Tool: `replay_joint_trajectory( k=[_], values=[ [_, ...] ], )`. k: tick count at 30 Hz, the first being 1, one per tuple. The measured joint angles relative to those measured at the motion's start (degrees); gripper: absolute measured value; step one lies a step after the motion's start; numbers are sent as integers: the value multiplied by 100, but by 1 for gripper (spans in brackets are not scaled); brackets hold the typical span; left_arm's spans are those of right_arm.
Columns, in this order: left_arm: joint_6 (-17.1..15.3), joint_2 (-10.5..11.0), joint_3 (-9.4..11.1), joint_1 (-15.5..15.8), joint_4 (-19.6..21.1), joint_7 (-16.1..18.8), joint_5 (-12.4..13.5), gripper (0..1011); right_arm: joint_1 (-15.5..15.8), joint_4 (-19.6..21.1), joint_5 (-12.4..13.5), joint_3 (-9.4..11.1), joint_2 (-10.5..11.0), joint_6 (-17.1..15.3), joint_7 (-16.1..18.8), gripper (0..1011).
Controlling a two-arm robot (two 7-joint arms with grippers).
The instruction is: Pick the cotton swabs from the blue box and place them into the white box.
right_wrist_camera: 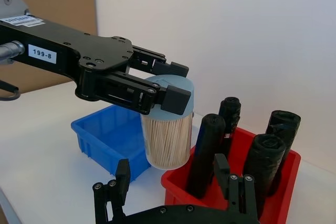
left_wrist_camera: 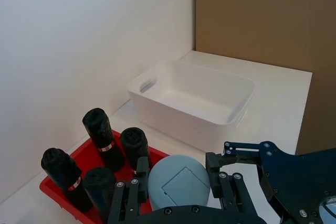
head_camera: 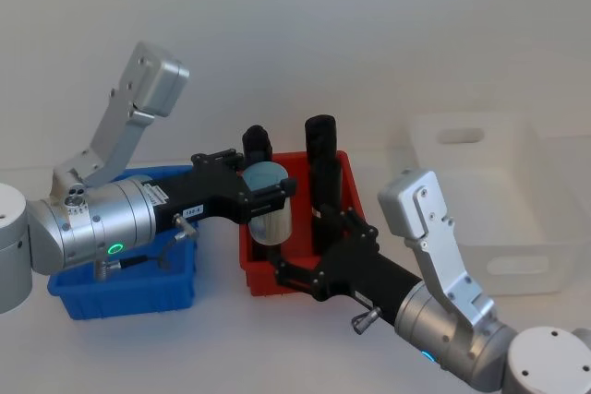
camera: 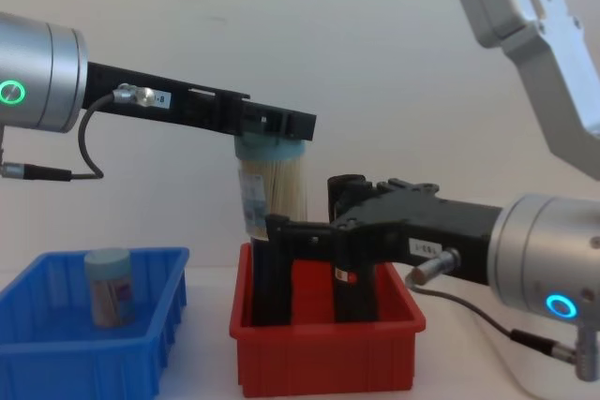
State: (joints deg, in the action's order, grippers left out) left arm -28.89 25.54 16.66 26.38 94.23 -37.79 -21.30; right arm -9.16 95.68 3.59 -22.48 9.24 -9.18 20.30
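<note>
My left gripper (head_camera: 266, 193) is shut on the pale blue lid of a cotton swab jar (head_camera: 270, 214). It holds the jar upright in the air above the left part of the red bin (head_camera: 263, 281). The chest view has the jar (camera: 272, 189) hanging clear of the bin. A second cotton swab jar (camera: 108, 286) stands in the blue box (camera: 56, 353). My right gripper (head_camera: 323, 251) is open, low over the red bin, with its fingertips close to the held jar's base. The white box (head_camera: 517, 256) sits at the far right.
Several tall black upright rolls (camera: 352, 297) stand in the red bin (camera: 328, 358) between the blue box (head_camera: 120, 297) and the white box (left_wrist_camera: 173, 111). My right arm crosses in front of the red bin. Bare white table lies around the bins.
</note>
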Motion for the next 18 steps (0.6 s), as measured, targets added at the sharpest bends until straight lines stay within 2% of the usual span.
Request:
replay_joint_trajectory(
  k=[18],
  values=[
    [0, 0, 0, 0, 0, 0, 0, 659, -127, -265, -282, -216, -347, -40, -527, 1001]
  ],
)
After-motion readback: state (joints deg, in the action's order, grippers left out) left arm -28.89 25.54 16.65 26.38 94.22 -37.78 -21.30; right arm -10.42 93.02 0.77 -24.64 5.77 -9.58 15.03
